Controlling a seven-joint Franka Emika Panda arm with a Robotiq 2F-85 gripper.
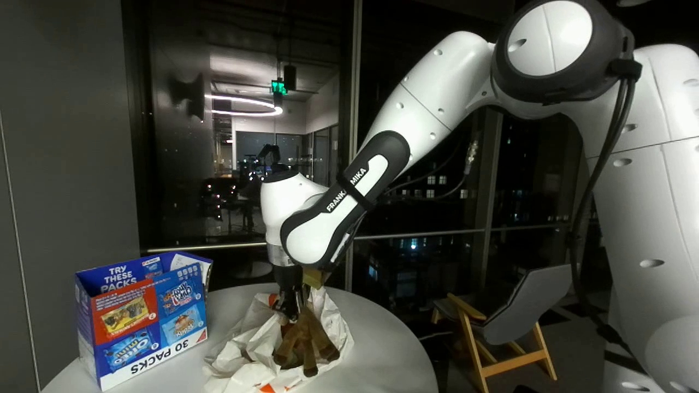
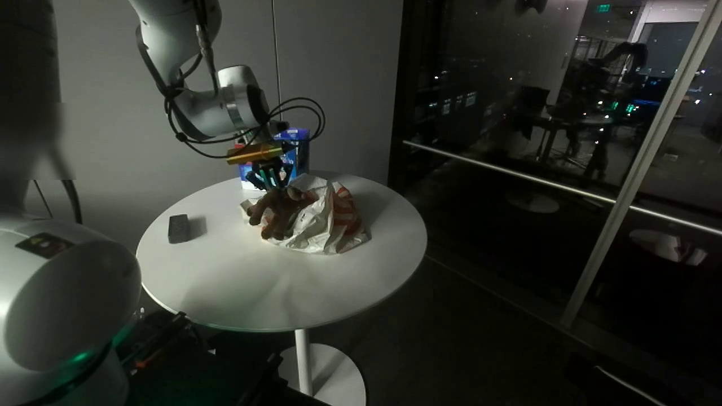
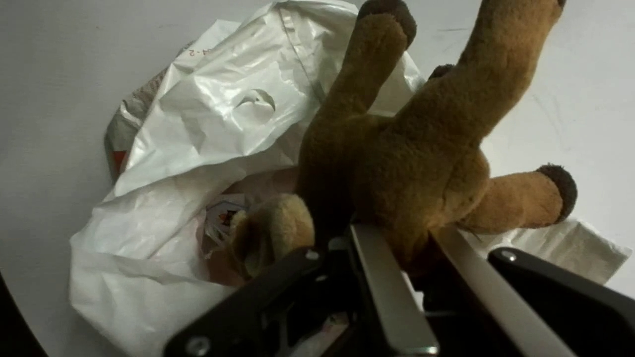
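Gripper: narrow, its metal-faced fingers close together with a fold of the plush toy pinched between the tips.
Toy's body: brown and furry, at 12 o'clock of the fingertips in the wrist view, just beside a white bag.
Toy's legs: dark-hoofed; in the wrist view one points to 12 o'clock, one to 1 and one to 3. In an exterior view the toy's legs fan down from 7 round to 5 o'clock, over the bag; whether they touch it cannot be told.
Tan piece: rounded, at 8 o'clock of the body in the wrist view; what it is part of cannot be made out.
White bag: crumpled plastic with red-orange print, spread from 8 round to 12 o'clock of the toy in the wrist view, a small round hole in it.
Snack box: blue and red, its "30 PACKS" lettering upside down, standing at 9 o'clock of the bag in an exterior view.
Grey block: on the round table near 9 o'clock of the toy in an exterior view, well apart from it.
Round table: white, on a single post, with the bag, box and block on it.
Chair: grey with a wooden frame, at about 3 o'clock of the table in an exterior view.
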